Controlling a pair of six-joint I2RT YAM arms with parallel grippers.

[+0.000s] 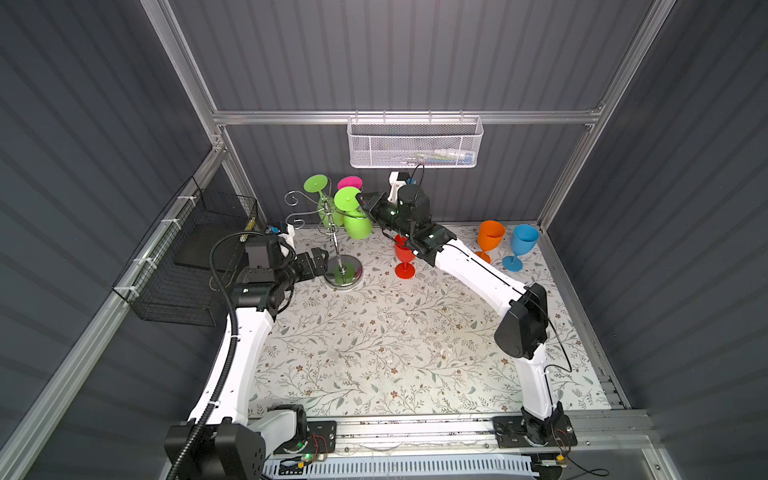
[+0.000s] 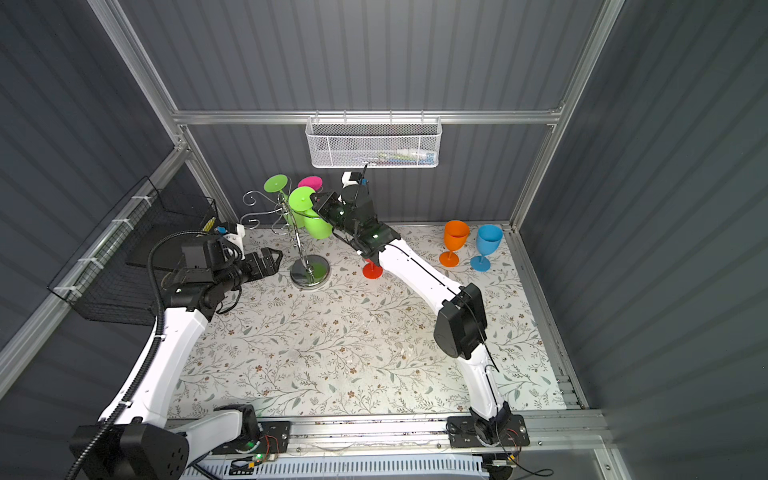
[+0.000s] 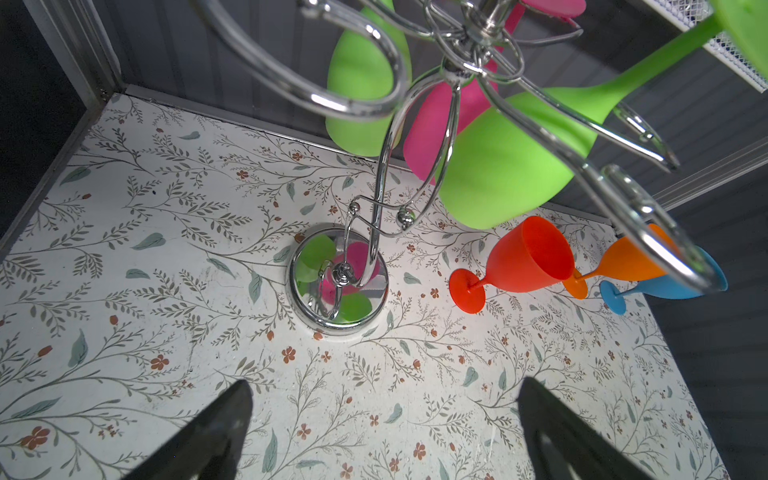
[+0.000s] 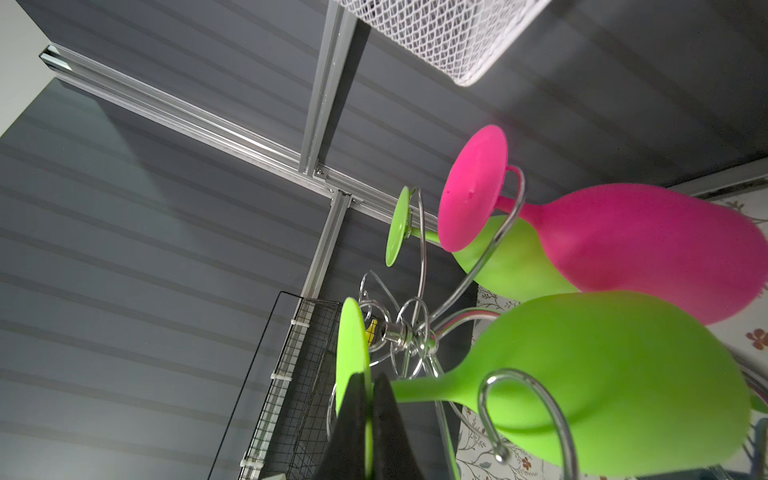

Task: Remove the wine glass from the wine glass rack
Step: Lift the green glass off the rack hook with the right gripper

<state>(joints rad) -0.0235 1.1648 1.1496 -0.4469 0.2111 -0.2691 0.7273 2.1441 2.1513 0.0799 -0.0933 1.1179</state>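
The chrome wine glass rack point(image 1: 343, 272) point(image 2: 310, 270) point(image 3: 338, 286) stands at the back left of the table. Three upside-down glasses hang on it. The nearest is a green wine glass point(image 1: 358, 224) point(image 2: 319, 226) point(image 4: 602, 382), tilted, with its stem lying along a curled arm. My right gripper point(image 1: 362, 201) point(image 2: 318, 199) point(image 4: 368, 380) is shut on the edge of this glass's round foot point(image 4: 353, 353). My left gripper point(image 1: 322, 257) point(image 2: 274, 255) point(image 3: 384, 386) stays open and empty, raised in the air at the rack's left.
A second green glass point(image 1: 316, 183) and a pink glass point(image 1: 350, 182) hang on the rack. Red point(image 1: 404, 266), orange point(image 1: 490, 237) and blue point(image 1: 523, 241) glasses stand on the table at the right. A white mesh basket point(image 1: 415, 143) hangs on the back wall. A black wire basket point(image 1: 187, 266) hangs at the left.
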